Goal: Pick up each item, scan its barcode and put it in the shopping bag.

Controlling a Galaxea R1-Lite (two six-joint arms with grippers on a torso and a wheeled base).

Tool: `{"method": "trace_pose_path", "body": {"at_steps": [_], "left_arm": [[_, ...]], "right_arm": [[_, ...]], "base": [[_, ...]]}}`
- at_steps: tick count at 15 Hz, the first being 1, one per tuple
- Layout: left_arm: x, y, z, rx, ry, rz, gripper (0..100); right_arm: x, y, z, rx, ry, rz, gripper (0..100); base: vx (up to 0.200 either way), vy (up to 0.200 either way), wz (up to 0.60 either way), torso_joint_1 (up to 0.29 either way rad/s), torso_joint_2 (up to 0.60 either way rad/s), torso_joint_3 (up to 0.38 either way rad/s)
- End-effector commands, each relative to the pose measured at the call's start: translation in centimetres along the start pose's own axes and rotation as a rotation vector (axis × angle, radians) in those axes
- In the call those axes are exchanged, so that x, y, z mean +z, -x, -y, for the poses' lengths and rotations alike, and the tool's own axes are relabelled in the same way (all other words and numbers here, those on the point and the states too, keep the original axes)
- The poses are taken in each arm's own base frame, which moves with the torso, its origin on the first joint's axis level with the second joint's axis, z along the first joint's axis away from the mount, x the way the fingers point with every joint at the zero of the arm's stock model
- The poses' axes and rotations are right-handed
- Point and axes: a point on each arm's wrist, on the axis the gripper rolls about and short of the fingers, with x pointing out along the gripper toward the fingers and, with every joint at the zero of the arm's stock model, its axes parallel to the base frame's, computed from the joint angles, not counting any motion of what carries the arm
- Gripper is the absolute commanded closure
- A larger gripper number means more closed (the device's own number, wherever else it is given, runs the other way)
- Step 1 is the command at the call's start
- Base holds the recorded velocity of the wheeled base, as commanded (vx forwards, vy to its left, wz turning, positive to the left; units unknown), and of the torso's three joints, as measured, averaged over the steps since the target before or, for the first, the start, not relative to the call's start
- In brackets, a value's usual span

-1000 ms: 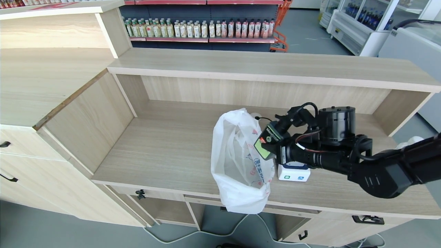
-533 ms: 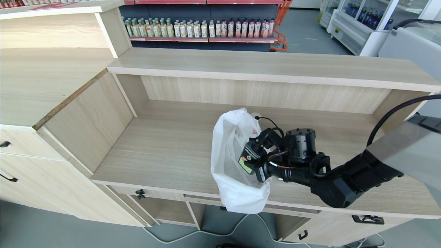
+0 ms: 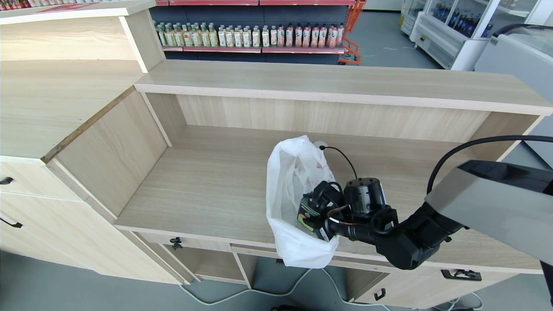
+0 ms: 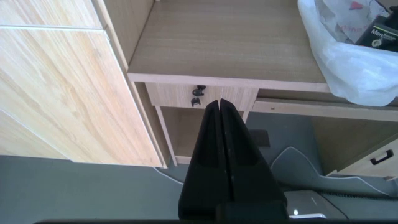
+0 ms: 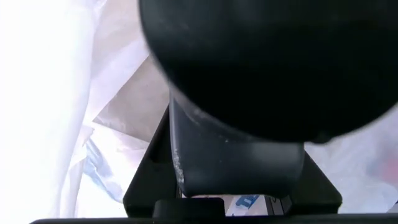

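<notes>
Head view shows a white plastic bag (image 3: pixel 287 190) standing on the wooden worktop (image 3: pixel 207 185) near its front edge, its mouth open upward and its bottom sagging slightly over the lip. The right arm comes in from the right, low across the worktop, and its right tool (image 3: pixel 317 216) is inside the mouth of the bag. The tool is clamped on a dark box (image 3: pixel 306 214) with a green label, and the box sits within the rim of the bag, tilted. Whether the box touches the bottom of the bag cannot be told.

A thin black cable (image 3: pixel 341 157) runs along the worktop behind the bag and down toward the arm. Far behind, a shelf (image 3: pixel 259 49) carries a row of bottles (image 3: pixel 250 36).

Left wrist view has the left tool (image 4: pixel 219 106) hanging in front of the cabinet, above the level of the worktop (image 4: pixel 230 37) and well apart from the bag (image 4: pixel 354 68). Its fingers are pressed flat together and hold nothing. A small drawer lock (image 4: pixel 196 96) sits just under the worktop edge beyond the fingertips. The box (image 4: pixel 380 32) shows in the bag's mouth.

Right wrist view looks into the bag (image 5: pixel 50 93): white film surrounds a dark shape very close to the lens, too near to make out.
</notes>
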Motion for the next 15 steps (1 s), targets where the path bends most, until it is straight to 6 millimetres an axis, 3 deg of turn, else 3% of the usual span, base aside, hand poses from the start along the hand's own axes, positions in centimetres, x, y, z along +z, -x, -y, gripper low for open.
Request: {"method": "trace_pose_path", "body": {"at_steps": [1,6,7,11,15], "left_arm": [[0.0,0.0,0.0,0.000,0.000,0.000,100],[0.0,0.0,0.0,0.000,0.000,0.000,100],[0.0,0.0,0.0,0.000,0.000,0.000,100],[0.0,0.0,0.0,0.000,0.000,0.000,100],[0.0,0.0,0.0,0.000,0.000,0.000,100]], "right_arm": [[-0.6,-0.6,0.2,-0.005,0.014,-0.004,100],[-1.2,-0.9,0.7,-0.015,0.076,-0.014,100],[-1.2,-0.9,0.7,-0.015,0.076,-0.014,0],[0.4,-0.4,1.1,-0.033,0.072,0.034,0],[6.1,2.0,2.8,-0.085,-0.041,0.209,0]], "base": [[0.000,0.000,0.00,0.000,0.00,0.000],[0.000,0.000,0.00,0.000,0.00,0.000],[0.000,0.000,0.00,0.000,0.00,0.000],[0.000,0.000,0.00,0.000,0.00,0.000],[0.000,0.000,0.00,0.000,0.00,0.000]]}}
